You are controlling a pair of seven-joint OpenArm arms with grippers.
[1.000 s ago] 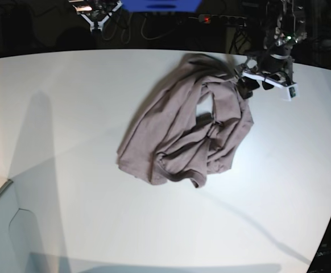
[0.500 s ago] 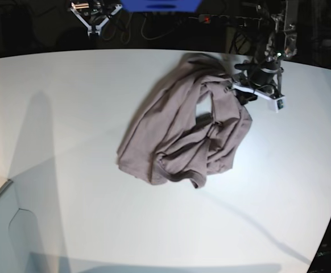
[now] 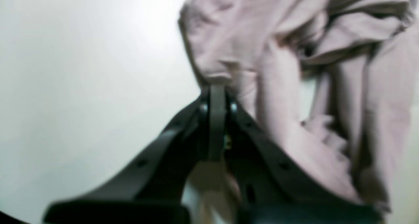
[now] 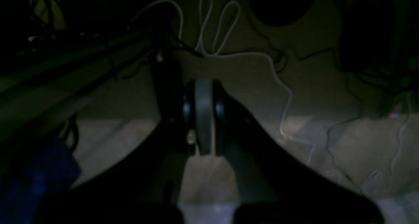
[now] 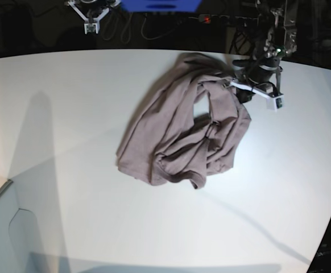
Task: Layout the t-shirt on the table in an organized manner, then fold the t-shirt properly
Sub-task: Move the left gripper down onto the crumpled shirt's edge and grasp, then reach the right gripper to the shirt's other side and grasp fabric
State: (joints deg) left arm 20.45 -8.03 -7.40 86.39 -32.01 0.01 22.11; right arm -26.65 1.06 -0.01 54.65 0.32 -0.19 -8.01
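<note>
White and bare around it, the table (image 5: 69,114) is carrying the t-shirt (image 5: 185,136), crumpled right of centre. We are pinching its far edge in our clenched left tool (image 5: 242,86); the right tool (image 4: 203,86), closed and empty, is moving off-table. We should be lifting slowly, letting folds drop free.

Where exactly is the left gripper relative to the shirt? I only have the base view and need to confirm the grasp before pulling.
Observer: The left gripper is at the edge of the t-shirt, jaws together with a fold of cloth at the tips.
Operator: Is the cloth beside it flat?
Observer: No, the left wrist view shows bunched folds with a patch of the table between them.
Operator: And the right gripper?
Observer: The right gripper is shut on nothing, over a dark floor with cables.
</note>
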